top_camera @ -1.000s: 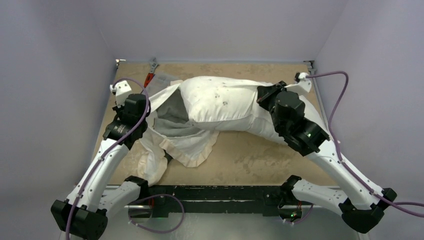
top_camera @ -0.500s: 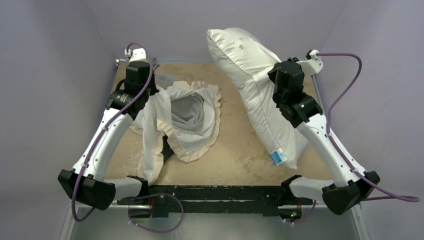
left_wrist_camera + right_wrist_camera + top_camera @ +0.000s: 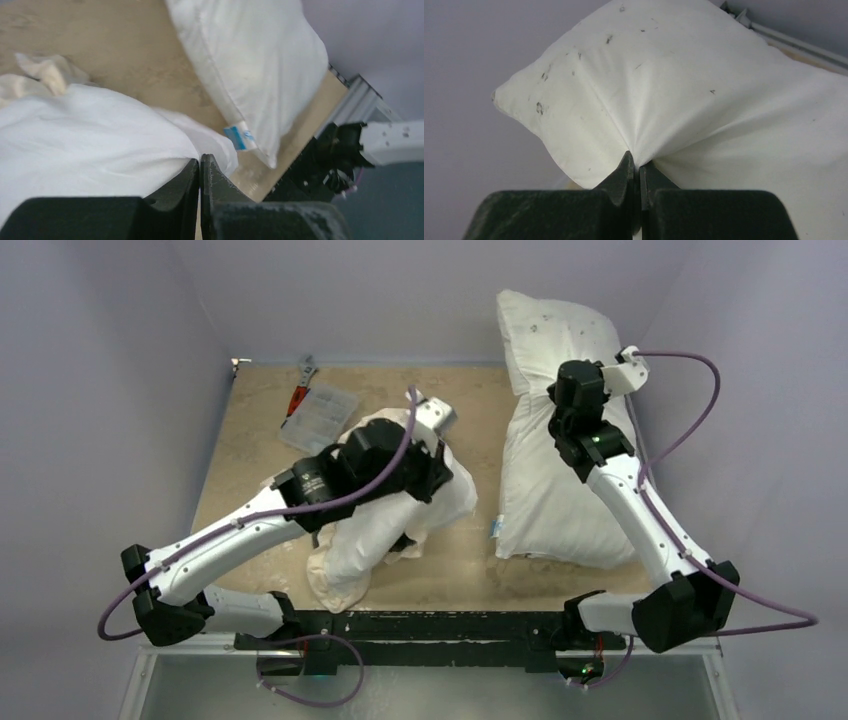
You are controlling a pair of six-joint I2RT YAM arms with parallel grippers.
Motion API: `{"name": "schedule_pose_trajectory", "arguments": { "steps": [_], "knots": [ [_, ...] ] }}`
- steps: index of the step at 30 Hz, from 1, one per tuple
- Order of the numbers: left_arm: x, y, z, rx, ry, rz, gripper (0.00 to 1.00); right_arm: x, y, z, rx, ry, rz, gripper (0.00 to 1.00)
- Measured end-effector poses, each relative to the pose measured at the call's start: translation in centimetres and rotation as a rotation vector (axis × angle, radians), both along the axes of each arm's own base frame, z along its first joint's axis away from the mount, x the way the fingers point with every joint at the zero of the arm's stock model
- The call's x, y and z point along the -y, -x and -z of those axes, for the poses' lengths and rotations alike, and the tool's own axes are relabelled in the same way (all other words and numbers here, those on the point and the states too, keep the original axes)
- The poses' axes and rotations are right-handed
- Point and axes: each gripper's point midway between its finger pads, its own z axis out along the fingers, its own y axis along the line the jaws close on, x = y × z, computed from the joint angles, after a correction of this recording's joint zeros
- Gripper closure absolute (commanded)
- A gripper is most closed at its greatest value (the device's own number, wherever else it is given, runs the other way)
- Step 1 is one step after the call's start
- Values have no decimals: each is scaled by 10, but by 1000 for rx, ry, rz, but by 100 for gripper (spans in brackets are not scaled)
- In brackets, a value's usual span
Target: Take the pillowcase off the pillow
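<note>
The pillow (image 3: 555, 490), plump plain white with dark specks, lies along the table's right side, its far end raised against the back wall. A small blue tag (image 3: 496, 528) is at its near left corner. My right gripper (image 3: 558, 422) is shut on a pinch of the pillow's fabric (image 3: 674, 85). The pillowcase (image 3: 370, 535) is a separate bunched white heap at centre left, cream frill (image 3: 335, 585) at its near end. My left gripper (image 3: 440, 485) sits at its right edge, jaws closed on white pillowcase cloth (image 3: 85, 140). The pillow (image 3: 250, 55) shows beyond.
A clear plastic box (image 3: 322, 410) and a red-handled tool (image 3: 299, 392) lie at the back left of the sandy table (image 3: 470, 570). Lilac walls close in the back and sides. The right arm's base (image 3: 340, 150) stands at the near edge.
The pillow, already out of the pillowcase, swung to the right side. My left arm moved from the back left to the centre, bunching the pillowcase under it.
</note>
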Motion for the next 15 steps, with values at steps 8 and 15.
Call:
{"name": "schedule_pose_trajectory", "arguments": {
  "steps": [8, 15],
  "knots": [
    [13, 40, 76, -130, -134, 74, 41, -22, -15, 84, -162, 9, -100, 66],
    [-32, 23, 53, -43, -108, -134, 7, -31, -14, 73, -114, -18, -148, 19]
  ]
}}
